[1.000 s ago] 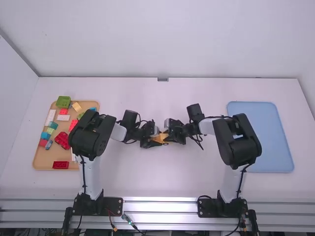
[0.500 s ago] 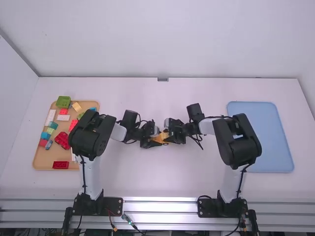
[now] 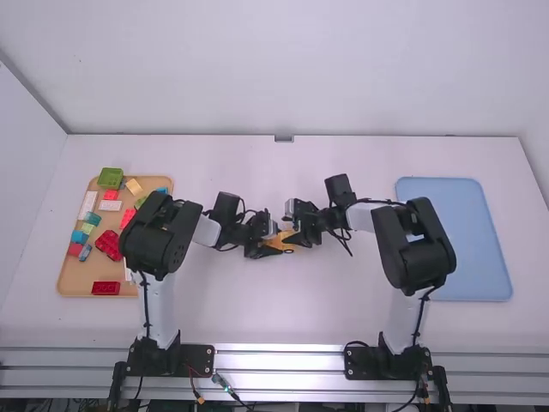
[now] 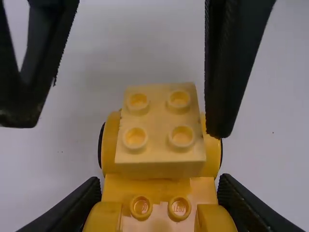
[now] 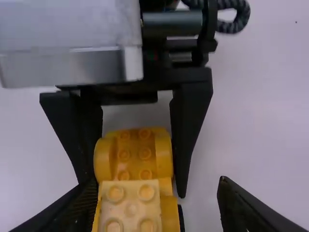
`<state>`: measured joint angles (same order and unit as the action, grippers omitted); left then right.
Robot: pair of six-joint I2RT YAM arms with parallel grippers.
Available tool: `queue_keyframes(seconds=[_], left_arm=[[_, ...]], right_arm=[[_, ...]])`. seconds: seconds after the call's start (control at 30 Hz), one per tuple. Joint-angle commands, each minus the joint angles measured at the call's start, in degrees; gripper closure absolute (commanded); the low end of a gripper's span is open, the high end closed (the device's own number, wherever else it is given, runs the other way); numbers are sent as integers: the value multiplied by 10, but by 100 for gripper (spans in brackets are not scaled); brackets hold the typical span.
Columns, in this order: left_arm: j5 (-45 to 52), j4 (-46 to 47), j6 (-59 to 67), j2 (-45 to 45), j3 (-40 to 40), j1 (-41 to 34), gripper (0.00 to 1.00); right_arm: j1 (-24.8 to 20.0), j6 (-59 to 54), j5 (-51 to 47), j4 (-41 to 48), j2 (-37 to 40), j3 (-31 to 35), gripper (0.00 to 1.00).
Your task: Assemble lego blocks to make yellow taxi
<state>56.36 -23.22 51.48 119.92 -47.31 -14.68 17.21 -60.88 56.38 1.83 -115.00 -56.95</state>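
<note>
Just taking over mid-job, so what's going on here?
The left gripper is clamped on the yellow car base at mid-table. A pale yellow block sits on top of the base, and the right gripper is open around that block, not gripping it. More bricks lie in the tan tray, so the taxi looks unfinished.

From above and behind the arms, the high view is looking forward and down, well back, taking in most of the white rectangular table [image 3: 343, 318]. The left wrist view is facing down from close up, catching the black two-finger right gripper [image 3: 290, 239]; the right wrist view is peering down closely from the opposite side, catching the black two-finger left gripper [image 3: 275, 248]. Both wrist views are sharing the studded yellow car body [image 4: 160, 187] and pale yellow four-stud block [image 4: 159, 121].
</note>
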Motion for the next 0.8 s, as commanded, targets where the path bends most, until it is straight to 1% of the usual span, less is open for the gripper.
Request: queue_keyframes(seconds=[0.0, 0.03, 0.1, 0.17, 0.2, 0.33, 0.47, 0.63, 0.77], left_arm=[[12, 2, 4, 13, -1, 3, 43], [12, 2, 4, 13, -1, 3, 44], [12, 2, 4, 13, -1, 3, 44], [12, 2, 4, 13, -1, 3, 44], [12, 2, 4, 13, -1, 3, 44], [12, 2, 4, 13, -1, 3, 44], [12, 2, 4, 13, -1, 3, 44], [12, 2, 4, 13, -1, 3, 44], [12, 2, 4, 13, -1, 3, 44]], right_arm=[[-7, -10, 45, 0, 24, -9, 34], [-11, -9, 53, 1, 29, -9, 34], [-16, 3, 52, 4, 36, -8, 44], [-22, 17, 47, 9, 39, -9, 83], [-27, 15, 43, 17, 39, -8, 100], [-28, 22, 22, 34, 37, -8, 100], [-14, 26, 12, 36, 25, -7, 100], [-2, 23, 1, 60, 24, -7, 100], [5, 22, -29, 70, 24, 2, 100]])
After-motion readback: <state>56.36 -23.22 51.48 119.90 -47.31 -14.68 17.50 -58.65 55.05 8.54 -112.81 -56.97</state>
